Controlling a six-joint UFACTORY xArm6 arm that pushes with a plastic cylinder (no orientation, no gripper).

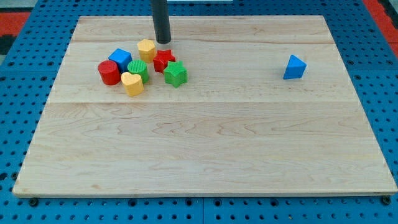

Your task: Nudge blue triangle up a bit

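Observation:
The blue triangle sits alone at the view's right, in the upper half of the wooden board. My tip is far to its left, near the view's top, touching the board just above a cluster of blocks. It stands right of the yellow hexagon and just above the red star.
The cluster at the upper left also holds a blue cube, a red cylinder, a green cylinder, a yellow heart and a green star. Blue pegboard surrounds the board.

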